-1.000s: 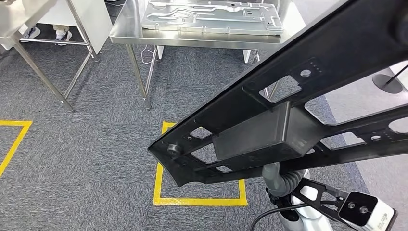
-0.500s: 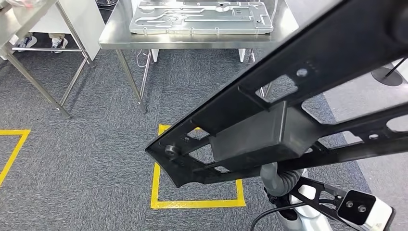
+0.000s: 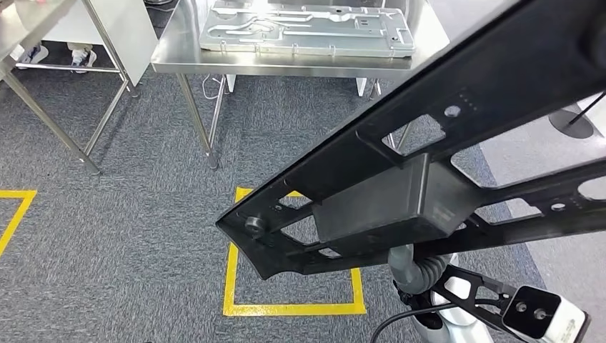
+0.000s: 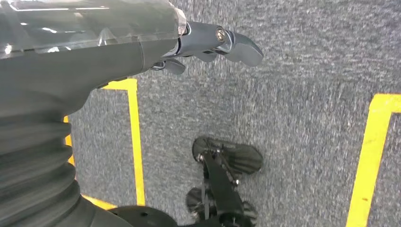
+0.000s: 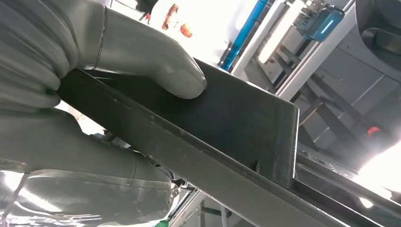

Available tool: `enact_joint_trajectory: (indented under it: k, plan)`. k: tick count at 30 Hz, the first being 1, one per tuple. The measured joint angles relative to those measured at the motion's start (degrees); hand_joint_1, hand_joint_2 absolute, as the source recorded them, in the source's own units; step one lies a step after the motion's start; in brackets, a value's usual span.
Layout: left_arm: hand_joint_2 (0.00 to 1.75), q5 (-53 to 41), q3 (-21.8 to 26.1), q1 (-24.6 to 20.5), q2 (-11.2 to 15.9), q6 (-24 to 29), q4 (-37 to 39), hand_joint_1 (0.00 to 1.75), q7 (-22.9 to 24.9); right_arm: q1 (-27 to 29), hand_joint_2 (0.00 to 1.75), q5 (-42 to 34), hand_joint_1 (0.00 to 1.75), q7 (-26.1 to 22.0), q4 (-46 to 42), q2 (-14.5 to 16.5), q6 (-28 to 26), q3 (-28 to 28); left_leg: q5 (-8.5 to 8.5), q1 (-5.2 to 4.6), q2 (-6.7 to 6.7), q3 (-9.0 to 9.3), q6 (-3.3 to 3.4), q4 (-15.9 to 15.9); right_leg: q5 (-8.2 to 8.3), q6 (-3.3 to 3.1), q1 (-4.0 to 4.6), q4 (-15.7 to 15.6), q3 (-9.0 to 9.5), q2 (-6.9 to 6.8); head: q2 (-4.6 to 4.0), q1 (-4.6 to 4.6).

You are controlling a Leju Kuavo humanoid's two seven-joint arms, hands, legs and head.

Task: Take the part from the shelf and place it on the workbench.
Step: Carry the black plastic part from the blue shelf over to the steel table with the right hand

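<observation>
While the long black part [image 3: 429, 179] is riding in the right hand [image 5: 80, 80], we are judging the carry step to be under way: the part is off the shelf and not yet set down. In the right wrist view the thick grey thumb [image 5: 156, 61] is pressing on the part's flat face and the rest of the hand is wrapping under its edge, so we are reading a firm clamp on it. In the head view the part is slanting across the picture, its far end hanging above the yellow floor square [image 3: 293, 309] on the grey carpet [image 3: 121, 214].

The left hand [image 4: 208, 45] is hanging over the carpet, holding nothing; its fingers are looking loosely extended rather than curled.

Ahead, the steel tabletop [image 3: 179, 53] is carrying a silver metal plate [image 3: 307, 28], well apart from the part. A second steel tabletop [image 3: 28, 21] is standing off to the left.

We are expecting the next move to call for closing on the tabletop, then levelling the part and lowering it, minding that long overhang near the table's edge and legs.
</observation>
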Motion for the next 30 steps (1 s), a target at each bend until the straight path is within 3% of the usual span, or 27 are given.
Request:
enact_joint_trajectory:
  k: [2,3,5,9,11,13,14,15,16,18,19,20,22,24,25,26,28,30]
  plan:
    - [1.75,0.0,0.0,0.0,0.0,0.0,0.0,0.0,0.0,0.0,1.75,0.0,1.75,0.0,0.0,0.0,0.0,0.0,-0.75,-0.03,-0.03,1.03,-0.22,-0.1,5.1,-0.62,0.19,-7.6,2.66,-0.09,0.0,0.02]
    - [1.75,-0.1,-0.1,0.0,-0.1,-0.1,0.0,0.0,-0.1,0.0,1.75,0.0,1.75,0.0,0.0,0.0,0.0,0.0,-1.08,-0.06,-0.02,1.5,-0.39,-0.2,6.51,-1.04,0.47,-11.2,4.03,-0.29,0.0,-0.09]
    - [1.75,-0.3,-0.3,-0.1,-0.2,-0.2,0.0,0.0,-0.2,-0.1,1.75,0.0,1.75,0.0,0.0,0.0,0.0,0.0,-1.44,-0.05,0.12,2.03,-0.98,-0.5,6.77,-1.96,1.04,-14.9,5.31,-0.59,0.01,-0.21]
    - [1.75,-0.4,-0.6,-0.1,-0.2,-0.2,0.0,0.0,-0.3,0.0,1.75,0.0,1.75,0.0,-0.2,0.0,0.0,0.1,-1.81,-0.22,0.42,2.63,-2.01,1.4,6.58,-3.18,0.83,-16.3,7.43,-0.46,0.0,-0.48]
    - [1.75,-0.5,-0.7,-0.2,-0.1,-0.2,0.0,0.0,-0.3,0.0,1.75,0.0,1.75,0.0,-0.3,0.1,0.0,0.1,-3.95,-0.13,0.36,-0.21,-2.25,7.1,6.08,-3.63,0.67,-16.7,8.86,-0.52,0.01,-0.86]
    - [1.75,-0.5,-0.8,-0.1,-0.1,-0.2,0.0,0.0,-0.3,0.1,1.75,0.0,1.75,0.0,-0.3,0.1,0.0,0.1,-6.86,-0.1,0.31,-5.07,-2.67,14.2,5.23,-3.87,0.77,-16.7,9.61,-0.37,0.01,-1.18]
    - [1.75,-0.5,-0.8,0.1,-0.1,-0.2,0.0,0.0,-0.3,0.2,1.75,0.0,1.75,0.0,-0.3,0.1,0.0,0.1,-7.65,-0.09,0.31,-6.85,-2.82,15.9,4.78,-3.87,0.8,-16.7,10.07,-0.23,0.01,-1.19]
    - [1.75,-0.5,-0.8,0.2,-0.1,-0.2,0.0,0.0,-0.3,0.3,1.75,0.0,1.75,0.0,-0.3,0.1,0.1,0.1,-7.34,-0.08,0.32,-7.68,-2.87,15.6,4.27,-3.8,0.8,-16.6,10.67,-0.08,0.01,-1.27]
    - [1.75,-0.5,-0.8,0.3,0.0,-0.2,0.0,0.0,-0.3,0.4,1.75,0.0,1.75,0.0,-0.3,0.1,0.1,0.1,-5.79,-0.08,0.32,-7.51,-2.86,13.3,3.68,-3.67,0.78,-16.6,11.46,0.03,0.01,-1.31]
    - [1.75,-0.6,-0.8,0.3,0.0,-0.2,0.0,0.0,-0.3,0.4,1.75,0.0,1.75,0.0,-0.3,0.1,0.1,0.1,-0.22,-0.13,0.31,-5.89,-2.55,5.9,2.32,-3.27,0.79,-16.5,13.05,0.1,0.01,-1.31]
    - [1.75,-0.6,-0.8,0.3,0.0,-0.2,0.0,0.0,-0.3,0.3,1.75,0.0,1.75,0.0,-0.3,0.1,0.1,0.1,1.79,-0.25,0.31,-5.19,-2.23,3.0,1.73,-2.98,0.83,-16.4,13.47,0.14,0.01,-1.3]
    - [1.75,-0.7,-0.8,0.3,0.0,-0.2,0.0,0.0,-0.3,0.3,1.75,-0.1,1.75,0.0,-0.3,0.1,0.1,0.1,3.09,-0.38,0.3,-4.87,-1.82,1.4,1.25,-2.64,0.85,-16.4,13.68,0.18,0.01,-1.32]
    - [1.75,-0.8,-0.8,0.3,0.0,-0.2,0.0,0.0,-0.3,0.3,1.75,-0.1,1.75,0.0,-0.3,0.1,0.1,0.1,3.02,-0.57,0.25,-4.46,-0.95,0.7,0.99,-1.92,0.87,-16.2,13.83,0.27,0.01,-1.38]
    - [1.75,-0.8,-0.9,0.3,0.0,-0.2,0.0,0.0,-0.3,0.2,1.75,-0.1,1.75,0.0,-0.3,0.1,0.1,0.1,2.8,-0.35,0.14,-3.48,-0.32,0.1,1.33,-1.23,0.78,-13.9,13.07,0.2,0.0,-1.32]
    - [1.75,-0.9,-0.9,0.2,0.0,-0.2,0.0,0.0,-0.3,0.1,1.75,-0.1,1.75,0.0,-0.3,0.1,0.1,0.1,2.56,-0.23,0.09,-2.84,-0.08,-0.2,1.28,-0.9,0.67,-11.4,11.6,0.14,0.0,-1.21]
    - [1.75,-0.9,-0.9,0.2,0.0,-0.2,0.0,0.0,-0.3,0.1,1.75,-0.1,1.75,0.0,-0.3,0.1,0.1,0.1,2.23,-0.14,0.06,-2.24,0.07,-0.4,0.82,-0.55,0.49,-7.9,9.34,0.07,0.0,-1.13]
    - [1.75,-0.9,-0.9,0.1,0.0,-0.2,0.0,0.0,-0.3,0.1,1.75,-0.2,1.75,0.0,-0.3,0.1,0.1,0.1,1.21,-0.12,0.03,-1.01,0.2,-0.5,-1.89,0.0,0.08,-1.2,4.02,0.01,0.0,-1.01]
    - [1.75,-0.9,-0.9,0.2,0.0,-0.2,0.0,0.0,-0.3,0.1,1.75,-0.2,1.75,0.0,-0.3,0.1,0.1,0.1,-0.13,-0.1,-0.1,0.63,0.07,-0.6,-4.04,0.17,-0.25,0.6,0.73,-0.03,0.0,-0.99]
